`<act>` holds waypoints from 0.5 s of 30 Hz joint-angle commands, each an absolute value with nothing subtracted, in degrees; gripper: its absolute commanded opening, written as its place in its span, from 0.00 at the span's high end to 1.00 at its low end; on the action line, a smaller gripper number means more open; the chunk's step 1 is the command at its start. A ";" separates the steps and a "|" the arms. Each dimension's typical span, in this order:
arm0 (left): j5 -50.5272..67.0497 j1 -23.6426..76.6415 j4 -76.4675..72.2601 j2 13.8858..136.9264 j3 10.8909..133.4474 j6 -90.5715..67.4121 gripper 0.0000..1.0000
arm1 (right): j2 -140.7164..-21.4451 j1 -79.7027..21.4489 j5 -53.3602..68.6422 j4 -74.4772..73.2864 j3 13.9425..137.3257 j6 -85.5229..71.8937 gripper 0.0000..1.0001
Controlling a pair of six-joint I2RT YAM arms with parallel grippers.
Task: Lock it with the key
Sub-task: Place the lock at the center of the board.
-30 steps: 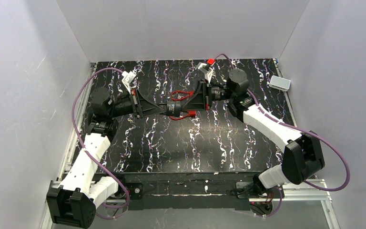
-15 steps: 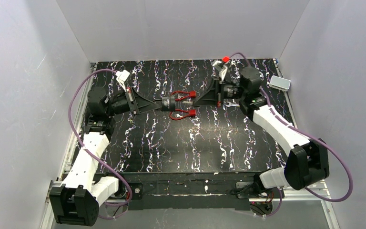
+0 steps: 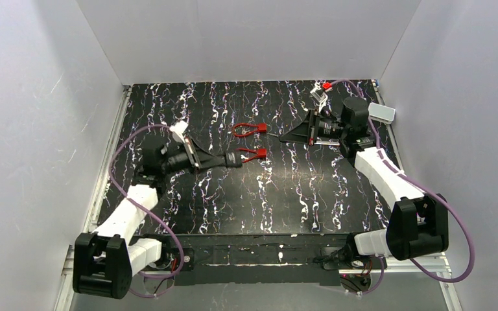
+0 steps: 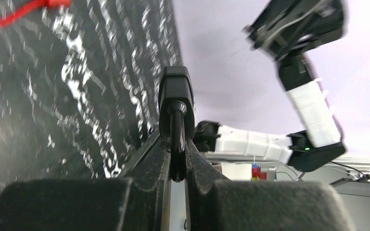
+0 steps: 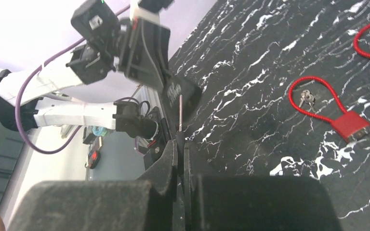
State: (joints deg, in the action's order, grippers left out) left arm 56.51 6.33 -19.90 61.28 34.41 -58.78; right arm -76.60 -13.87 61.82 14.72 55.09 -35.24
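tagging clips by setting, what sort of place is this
Most likely a lab robot test cell: plain white panel walls box in a black marbled table, and two cabled robot arms are bolted at its near edge.

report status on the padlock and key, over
Left gripper shut on black padlock. Right gripper shut on key, apart from padlock, not inserted. Red cable lock beside padlock, second red cable lock farther back.
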 commanded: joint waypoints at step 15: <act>39.92 19.90 -19.64 79.54 32.09 -50.90 1.00 | -75.32 -13.89 56.06 10.48 53.35 -28.30 0.99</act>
State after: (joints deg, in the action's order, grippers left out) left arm 39.53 19.25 -17.47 76.62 28.05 -52.82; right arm -74.83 -13.89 55.94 9.02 53.45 -29.30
